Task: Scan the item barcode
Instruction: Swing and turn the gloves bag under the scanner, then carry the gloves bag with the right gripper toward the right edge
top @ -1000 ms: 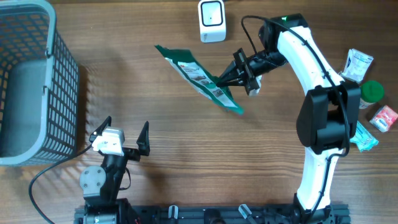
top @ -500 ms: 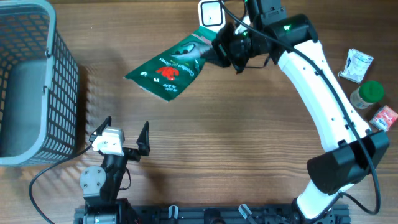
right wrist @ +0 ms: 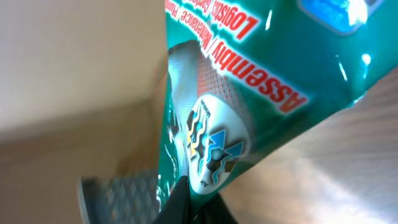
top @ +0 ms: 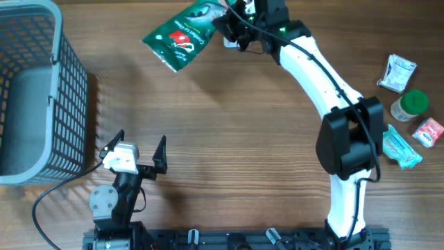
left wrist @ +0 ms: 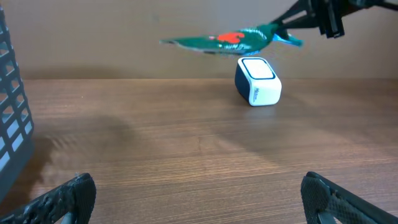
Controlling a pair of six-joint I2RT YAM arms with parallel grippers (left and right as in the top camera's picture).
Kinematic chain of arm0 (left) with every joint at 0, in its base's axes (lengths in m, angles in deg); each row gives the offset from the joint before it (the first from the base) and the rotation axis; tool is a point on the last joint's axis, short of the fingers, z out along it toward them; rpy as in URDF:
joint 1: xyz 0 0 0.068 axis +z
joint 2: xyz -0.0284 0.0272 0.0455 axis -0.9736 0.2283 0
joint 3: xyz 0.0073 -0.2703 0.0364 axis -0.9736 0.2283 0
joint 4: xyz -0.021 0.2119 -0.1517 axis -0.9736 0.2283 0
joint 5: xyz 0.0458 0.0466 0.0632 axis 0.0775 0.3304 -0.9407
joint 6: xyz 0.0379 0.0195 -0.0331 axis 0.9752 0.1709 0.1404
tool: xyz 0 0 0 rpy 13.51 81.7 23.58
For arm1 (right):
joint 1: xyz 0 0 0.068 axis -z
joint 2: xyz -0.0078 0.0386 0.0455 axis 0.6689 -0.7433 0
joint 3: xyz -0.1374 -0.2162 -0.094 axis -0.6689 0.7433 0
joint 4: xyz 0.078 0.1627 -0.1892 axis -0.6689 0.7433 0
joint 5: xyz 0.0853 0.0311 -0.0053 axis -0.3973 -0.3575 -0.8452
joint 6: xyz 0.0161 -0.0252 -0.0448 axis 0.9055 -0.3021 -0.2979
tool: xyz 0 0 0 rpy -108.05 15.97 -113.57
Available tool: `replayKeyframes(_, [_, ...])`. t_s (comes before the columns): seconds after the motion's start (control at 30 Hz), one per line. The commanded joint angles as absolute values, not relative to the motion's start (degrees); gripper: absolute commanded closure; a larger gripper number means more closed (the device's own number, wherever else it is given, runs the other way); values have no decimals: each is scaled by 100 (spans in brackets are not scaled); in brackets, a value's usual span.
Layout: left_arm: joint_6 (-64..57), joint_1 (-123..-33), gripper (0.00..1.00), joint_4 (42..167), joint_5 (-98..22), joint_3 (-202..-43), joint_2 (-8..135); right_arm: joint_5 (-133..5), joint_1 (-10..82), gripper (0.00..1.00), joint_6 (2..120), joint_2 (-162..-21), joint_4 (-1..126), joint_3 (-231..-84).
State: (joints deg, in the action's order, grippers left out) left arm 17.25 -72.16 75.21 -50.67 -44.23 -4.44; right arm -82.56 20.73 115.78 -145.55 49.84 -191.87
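Overhead: right gripper (top: 227,26) is clamped on one end of the green pouch (top: 179,35), which is held in the air at the far side of the table (top: 229,153). Left wrist view: pouch lies roughly flat, just above the white scanner (left wrist: 257,81), not touching it. Right wrist: pouch print fills part of the frame. Left gripper (top: 140,144) has jaws wide apart, nothing between them, near the grey basket (top: 69,104). Small packets (top: 397,73) and a green-lid jar (top: 411,104) sit at the right edge, well apart from the pouch.

Wooden table (top: 229,153), plain brown wall (left wrist: 93,25)
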Motion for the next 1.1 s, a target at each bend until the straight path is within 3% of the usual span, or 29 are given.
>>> replayKeyframes(0.0, [1731, -7181, 0, 7513, -5059, -4393, -475, -7393, 2123, 95, 11432, -14630, 5019, -19226])
replayKeyframes(0.27, [1731, -7181, 0, 7513, -5059, -4393, -475, -7942, 2160, 95, 11659, -15803, 4705, -19226])
replayKeyframes(0.63, [1731, -7181, 0, 7513, -5059, -4393, -475, -7758, 2215, 95, 11384, -15408, 5491, -19228])
replayKeyframes(0.87, [1731, -7181, 0, 7513, -5059, -4393, -475, -7338, 2910, 95, 11148, -13769, 8066, -19228])
replayKeyframes(1.07, [1731, -7181, 0, 7513, -5059, -4393, -475, -6814, 4234, 95, 10134, -13539, 9900, -19093])
